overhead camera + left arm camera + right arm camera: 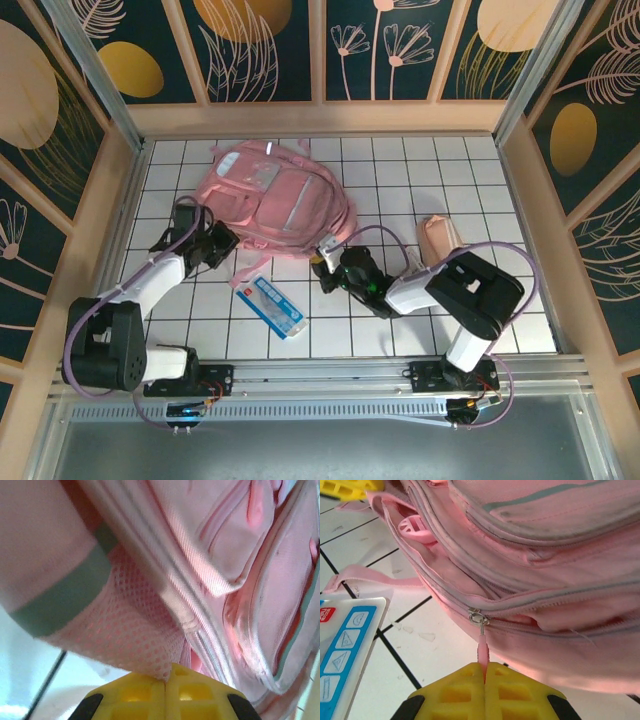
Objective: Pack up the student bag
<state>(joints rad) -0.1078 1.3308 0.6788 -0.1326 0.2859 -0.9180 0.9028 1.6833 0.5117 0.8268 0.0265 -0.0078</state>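
Student bag (275, 195) lies near the far edge of the table (450, 170); right gripper (485, 667) pinches its zip pull (483, 650); left gripper (166, 677), pressed together, seemingly nips its mesh (135, 630).

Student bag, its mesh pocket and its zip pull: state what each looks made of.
The student bag looks like matte woven pink fabric, likely polyester: fine twill ribs show. Its mesh pocket is soft open netting, holes throughout. The zip pull is a pink tab, rubber or fabric, on a shiny metal slider.

Student bag (275, 195) on table (440, 170), rear left; flat packet (270, 305) before it; pouch (437, 238) rightward
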